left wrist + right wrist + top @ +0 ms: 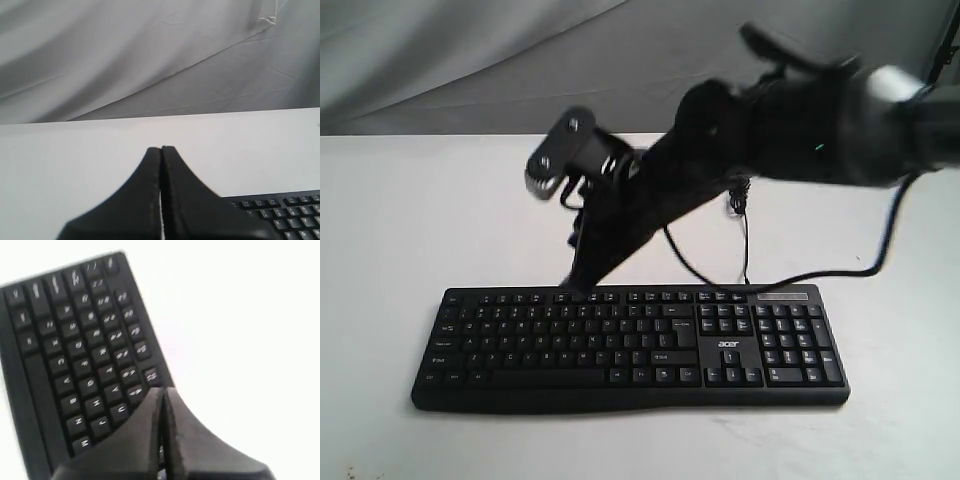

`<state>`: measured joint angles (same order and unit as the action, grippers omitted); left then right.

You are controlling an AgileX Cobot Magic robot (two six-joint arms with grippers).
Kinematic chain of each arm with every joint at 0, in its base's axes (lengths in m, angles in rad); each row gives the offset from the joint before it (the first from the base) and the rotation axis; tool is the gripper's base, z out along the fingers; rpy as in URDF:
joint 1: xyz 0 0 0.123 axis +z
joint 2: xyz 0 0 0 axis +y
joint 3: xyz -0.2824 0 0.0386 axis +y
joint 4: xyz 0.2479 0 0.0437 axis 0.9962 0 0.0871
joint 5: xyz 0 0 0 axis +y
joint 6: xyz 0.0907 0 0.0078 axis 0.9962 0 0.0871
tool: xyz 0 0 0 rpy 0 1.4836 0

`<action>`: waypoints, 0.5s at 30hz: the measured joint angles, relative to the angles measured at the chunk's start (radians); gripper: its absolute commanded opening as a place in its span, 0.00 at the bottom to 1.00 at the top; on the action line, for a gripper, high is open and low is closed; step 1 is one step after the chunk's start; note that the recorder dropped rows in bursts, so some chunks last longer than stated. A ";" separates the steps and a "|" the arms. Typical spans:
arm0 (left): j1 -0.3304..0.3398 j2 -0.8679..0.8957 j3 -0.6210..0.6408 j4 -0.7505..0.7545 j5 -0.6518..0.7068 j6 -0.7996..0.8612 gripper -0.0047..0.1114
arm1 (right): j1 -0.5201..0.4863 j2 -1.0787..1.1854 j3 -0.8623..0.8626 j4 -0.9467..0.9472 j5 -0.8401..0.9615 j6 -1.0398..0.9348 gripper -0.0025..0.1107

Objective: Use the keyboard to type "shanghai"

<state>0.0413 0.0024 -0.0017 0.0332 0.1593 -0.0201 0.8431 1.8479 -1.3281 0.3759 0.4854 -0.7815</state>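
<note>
My right pincer is clenched into one blunt point, the better to strike a single key. It is poised over the far row of the keyboard, which lies at six o'clock on the table. My left pincer, likewise clenched, hangs off the keys.

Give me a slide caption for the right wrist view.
Shut right pincer tip over the black keyboard on a white table.
</note>
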 measured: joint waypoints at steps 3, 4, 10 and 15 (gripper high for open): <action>0.000 0.000 0.000 0.000 0.000 0.000 0.04 | -0.015 -0.159 0.000 -0.051 -0.040 0.055 0.02; 0.000 0.000 0.000 0.000 0.000 0.000 0.04 | -0.026 -0.218 0.000 -0.058 -0.057 0.081 0.02; 0.000 0.000 0.000 0.000 0.000 0.000 0.04 | -0.063 -0.504 0.000 -0.069 -0.130 0.197 0.02; 0.000 0.000 0.000 0.000 0.000 0.000 0.04 | -0.063 -0.673 0.000 -0.057 -0.225 0.209 0.02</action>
<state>0.0413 0.0024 -0.0017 0.0332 0.1593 -0.0201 0.7797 1.1752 -1.3281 0.3192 0.2599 -0.5726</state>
